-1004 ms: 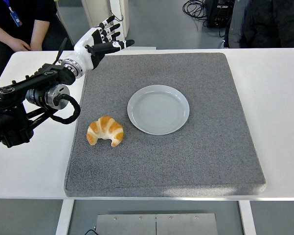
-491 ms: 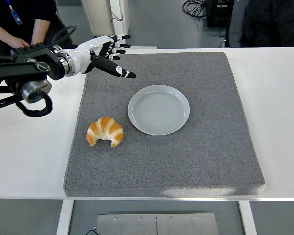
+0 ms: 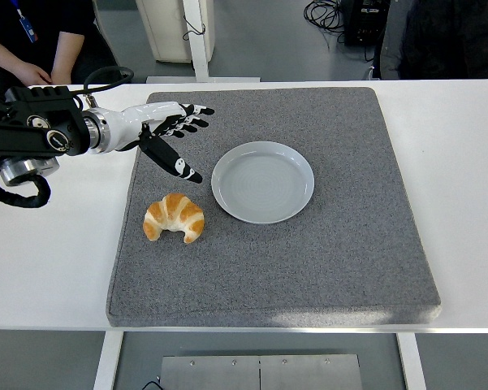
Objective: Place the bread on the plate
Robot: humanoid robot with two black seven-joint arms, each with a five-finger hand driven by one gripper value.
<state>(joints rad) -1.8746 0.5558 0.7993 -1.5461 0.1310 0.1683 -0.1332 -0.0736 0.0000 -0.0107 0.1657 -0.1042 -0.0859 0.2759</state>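
While beside the plate [image 3: 263, 181], a golden, curved croissant [image 3: 174, 218]; left hand [image 3: 164, 130] above, fingers [image 3: 193, 119] apart.

Left hand [image 3: 169, 134] open above grey mat [image 3: 349, 260], fingers [image 3: 196, 110] spread, thumb angled down. Croissant [image 3: 175, 218] just below the hand, untouched. Empty plate [image 3: 263, 182] to the hand's right, apart. Seated person [image 3: 32, 41] behind the hand.
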